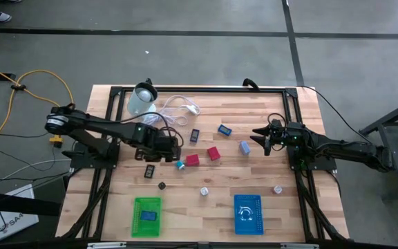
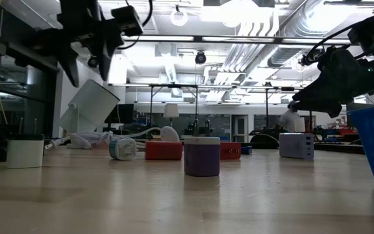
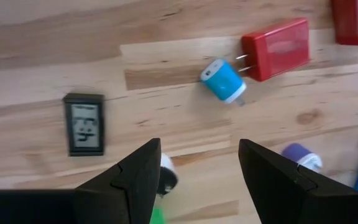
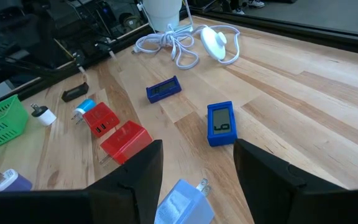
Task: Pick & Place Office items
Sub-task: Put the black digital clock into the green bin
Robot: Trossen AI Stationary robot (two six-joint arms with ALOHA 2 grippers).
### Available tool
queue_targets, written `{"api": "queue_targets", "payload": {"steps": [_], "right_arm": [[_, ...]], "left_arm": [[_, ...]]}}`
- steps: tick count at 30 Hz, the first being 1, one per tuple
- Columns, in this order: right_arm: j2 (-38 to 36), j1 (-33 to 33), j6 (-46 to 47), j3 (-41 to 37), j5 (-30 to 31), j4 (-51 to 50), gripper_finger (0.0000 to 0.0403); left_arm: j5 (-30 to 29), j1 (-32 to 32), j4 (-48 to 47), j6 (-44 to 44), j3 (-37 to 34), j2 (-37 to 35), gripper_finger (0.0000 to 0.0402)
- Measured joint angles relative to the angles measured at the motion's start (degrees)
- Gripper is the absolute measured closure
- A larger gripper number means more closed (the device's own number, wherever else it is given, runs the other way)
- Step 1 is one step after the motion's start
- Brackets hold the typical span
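Small office items lie scattered on the wooden table (image 1: 268,104): a blue-and-white plug (image 3: 224,81), a red charger (image 3: 276,40), a black display piece (image 3: 84,123), a blue display piece (image 4: 221,124), a dark blue piece (image 4: 163,89) and a pale blue plug (image 4: 182,202). My left gripper (image 3: 199,146) hangs open above the table left of centre, pointing steeply down, with bare wood between its fingers. The blue-and-white plug lies just beyond its tips. My right gripper (image 4: 197,152) waits open at the right side, above the pale blue plug, holding nothing.
A green basket (image 1: 147,216) and a blue basket (image 1: 247,213) stand at the near edge. A coiled white cable (image 1: 178,107) and a pale round container (image 1: 142,100) lie at the far left. A second red block (image 1: 213,153), a purple plug (image 2: 202,156) and a white piece (image 1: 278,189) lie loose.
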Motion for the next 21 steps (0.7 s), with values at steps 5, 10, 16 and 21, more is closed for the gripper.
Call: {"api": "queue_targets", "payload": {"steps": [5,10,16,21], "right_arm": [[0.0,0.0,0.0,0.0,0.0,0.0,0.0219],[0.0,0.0,0.0,0.0,0.0,0.0,0.0219],[0.0,0.0,0.0,0.0,0.0,0.0,0.0219],[0.0,0.0,0.0,0.0,0.0,0.0,0.0219]], "left_arm": [[-1.5,-1.9,-3.3,-0.3,0.0,-1.6,0.0192],[-2.0,-4.4,-6.7,-3.0,0.0,-3.0,0.0192],[-2.3,-7.8,-9.9,-6.0,0.0,-4.3,0.0192],[-2.7,-10.1,-12.5,-8.4,0.0,-5.4,0.0192]]}}
